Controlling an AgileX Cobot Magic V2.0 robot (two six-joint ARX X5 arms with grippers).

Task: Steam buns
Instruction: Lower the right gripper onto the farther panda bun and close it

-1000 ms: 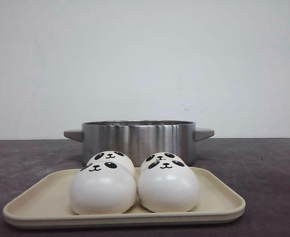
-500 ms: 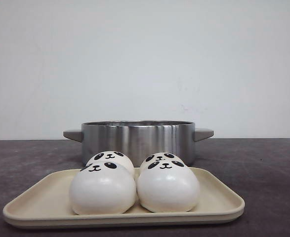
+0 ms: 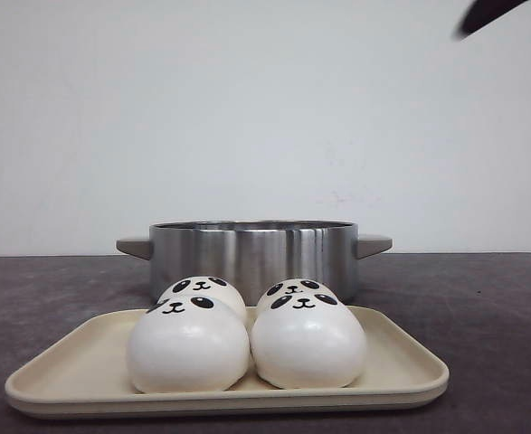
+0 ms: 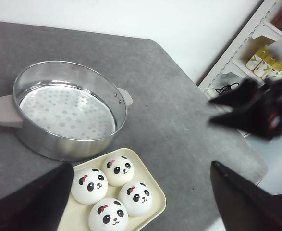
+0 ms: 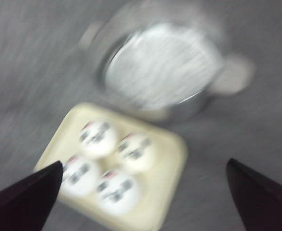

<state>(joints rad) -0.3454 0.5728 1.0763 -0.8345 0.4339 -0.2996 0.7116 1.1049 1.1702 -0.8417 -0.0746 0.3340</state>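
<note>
Now the right gripper (image 4: 256,108) has come in up high, both claws wide apart, four buns (image 3: 247,334) sitting on the tray (image 3: 401,362).

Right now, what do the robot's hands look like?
Black. The left gripper has two dark, pointy, wedge-shaped fingers, and the right gripper has the same. The right arm is a blurry black shape with a bit of red.
</note>
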